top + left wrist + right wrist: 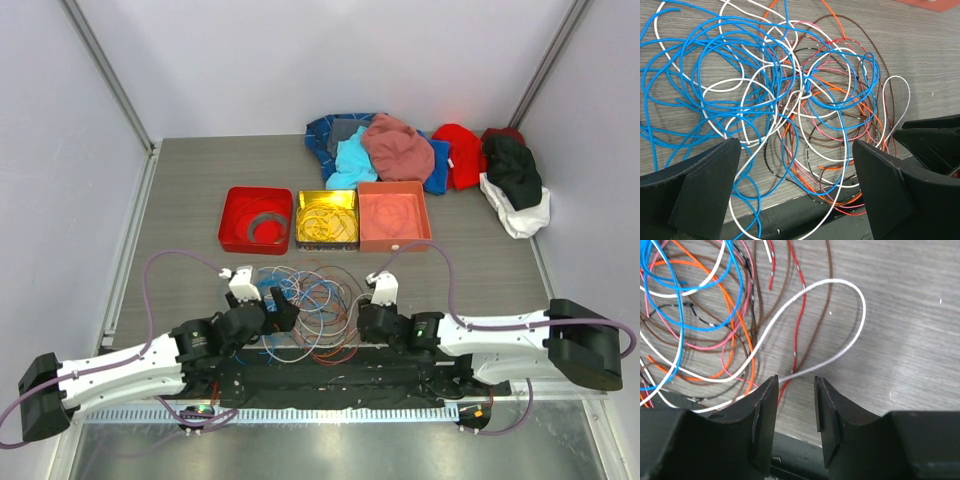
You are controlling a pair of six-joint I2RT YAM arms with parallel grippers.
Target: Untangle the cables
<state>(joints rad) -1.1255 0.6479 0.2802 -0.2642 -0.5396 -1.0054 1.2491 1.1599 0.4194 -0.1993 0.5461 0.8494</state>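
White cable loop (pixel 862 310) — running in between the right gripper's (pixel 795 385) parted fingers (pixel 765 402).

The cables (pixel 312 308) lie in one flat tangle of blue, white, orange, pink, brown loops.

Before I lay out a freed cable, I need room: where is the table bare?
Bare table: left of the red tray, toward the wall; right of the salmon tray, before the white cloth. Crowded: cables at the near edge, clothes along the back.
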